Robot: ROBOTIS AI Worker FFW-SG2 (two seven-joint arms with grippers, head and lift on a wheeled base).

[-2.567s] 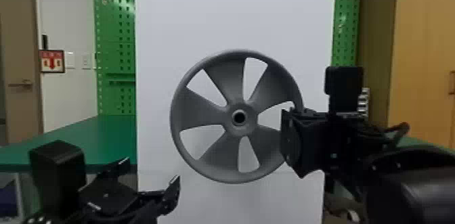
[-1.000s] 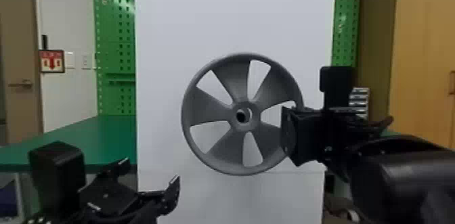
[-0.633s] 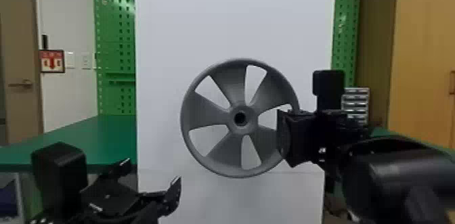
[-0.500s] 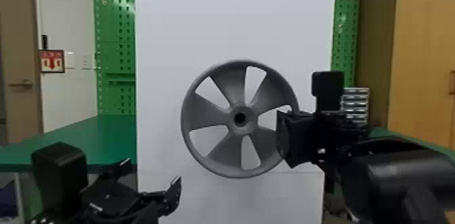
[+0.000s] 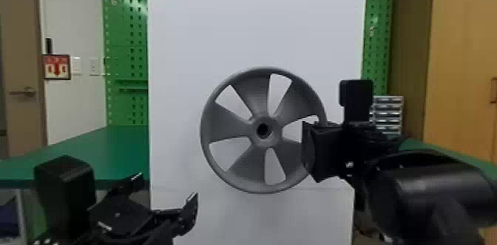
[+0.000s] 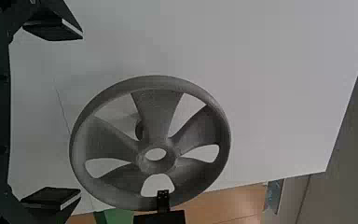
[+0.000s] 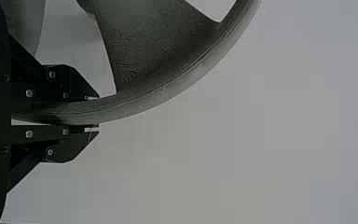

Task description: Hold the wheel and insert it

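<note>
Gripping a gray wheel [image 5: 229, 124] by its rim [image 7: 140, 107], the robot's right gripper [image 7: 98, 113] is presenting the piece, roughly upright, in front of a tall white panel [image 5: 259, 22]. Its jaws are clamping the rim from both sides at the wheel's right edge. Lower and to the left, the left gripper [image 6: 81, 113] is pointing its jaws forward, wide apart and with nothing between them.

Through a gap between the spokes, a small dark round part [image 6: 139, 129] is showing behind the wheel, and it is possibly serving as the mount. The step in hand is seemingly becoming one of alignment, with insertion still awaiting. Doing it well is calling for lining up the hub [image 5: 275, 135] squarely with that part, then pressing straight in and slowly.

Because the hold is sitting out at one edge, a hard push is risking a tilt or a twist in the jaws. The free gripper is offering a remedy: steadying the opposite rim, or pushing near the hub, is likely evening out the load.
</note>
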